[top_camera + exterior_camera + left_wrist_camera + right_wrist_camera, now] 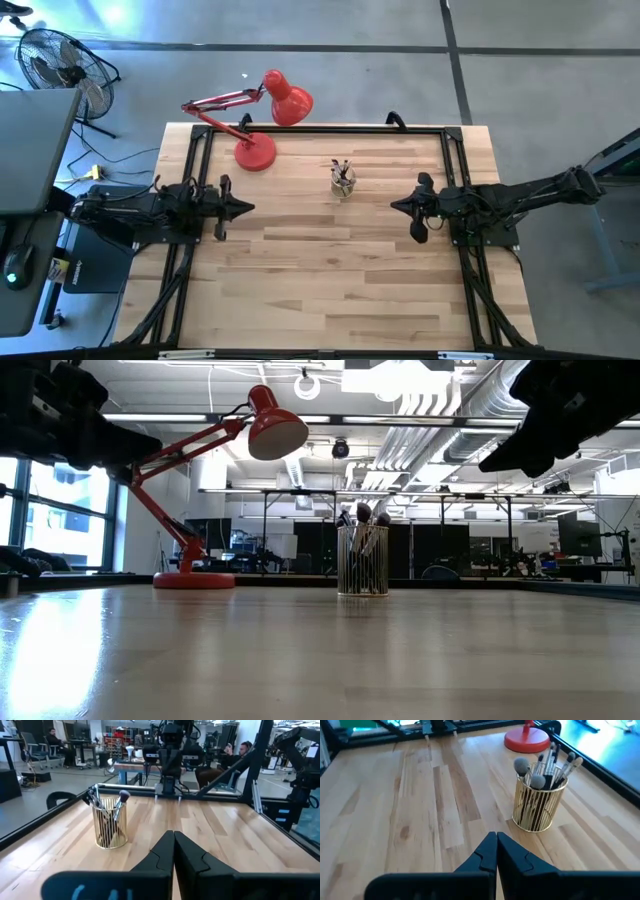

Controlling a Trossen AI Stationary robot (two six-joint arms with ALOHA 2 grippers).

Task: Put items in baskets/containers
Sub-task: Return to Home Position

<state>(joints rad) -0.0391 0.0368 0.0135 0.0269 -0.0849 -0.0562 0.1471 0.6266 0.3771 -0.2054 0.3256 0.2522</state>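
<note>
Already the makeup brushes [546,767] stand in the gold wire cup [343,182] near the red lamp [290,102]. Left gripper [245,208] and right gripper [397,205], both closed and empty, should retreat clear of it.

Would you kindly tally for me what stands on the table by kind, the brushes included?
Red desk lamp: 1
Gold wire cup: 1
Makeup brushes, all standing in the cup: at least 5 heads show; overlap hides the exact number
Total: at least 7
</note>
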